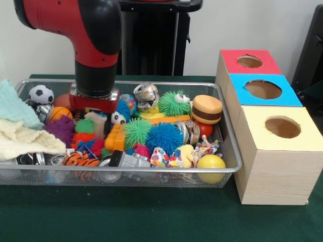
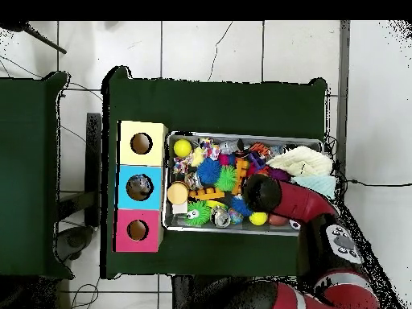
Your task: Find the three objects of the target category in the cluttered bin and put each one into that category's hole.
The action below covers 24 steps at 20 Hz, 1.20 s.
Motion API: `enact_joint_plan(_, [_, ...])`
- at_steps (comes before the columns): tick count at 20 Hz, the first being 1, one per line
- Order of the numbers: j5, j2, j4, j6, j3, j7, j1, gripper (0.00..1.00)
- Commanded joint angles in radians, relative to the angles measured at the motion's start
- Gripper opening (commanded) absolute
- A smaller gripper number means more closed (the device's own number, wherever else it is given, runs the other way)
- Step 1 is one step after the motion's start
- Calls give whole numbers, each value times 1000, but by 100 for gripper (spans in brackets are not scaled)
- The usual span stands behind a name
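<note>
The wire mesh bin (image 1: 151, 172) is full of small toys and also shows in the overhead view (image 2: 241, 135). My gripper (image 1: 96, 117) is lowered into the clutter at the bin's left-middle, among a green spiky ball (image 1: 85, 125), a blue fuzzy toy (image 1: 122, 109) and an orange ball (image 1: 59, 113). The toys hide its tips. In the overhead view the red arm (image 2: 265, 195) covers it. Three wooden boxes stand beside the bin, with a red top (image 1: 229, 58), a blue top (image 1: 247, 98) and a yellow top (image 1: 262, 141), each with a round hole.
In the bin lie a soccer ball (image 1: 41, 94), a burger toy (image 1: 206, 109), a yellow ball (image 1: 211, 164), a blue spiky ball (image 1: 164, 137), a green googly-eyed ball (image 1: 174, 103), a tiger toy (image 1: 81, 159) and pale cloths (image 1: 20, 131). A green cloth (image 1: 151, 217) covers the table.
</note>
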Motion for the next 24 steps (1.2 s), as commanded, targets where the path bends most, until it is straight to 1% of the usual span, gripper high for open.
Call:
enact_joint_plan(1, [42,-59,1,141,112,85,39,100])
enact_joint_plan(4, [31,-83,-3,172,96,80,51,100])
enact_joint_plan(9, [45,-135,-9,271,113,45,38,100])
enact_joint_plan(12, [43,-150,-19,303,126,18,25,100])
enact_joint_plan(14, [27,-144,-31,294,139,-10,12,100])
enact_joint_plan(17, [-24,-124,-67,267,158,-73,-7,100])
enact_joint_plan(19, [-34,-108,-96,252,160,-69,-14,100])
enact_joint_plan(24, [-66,-72,-179,245,171,-102,-27,100])
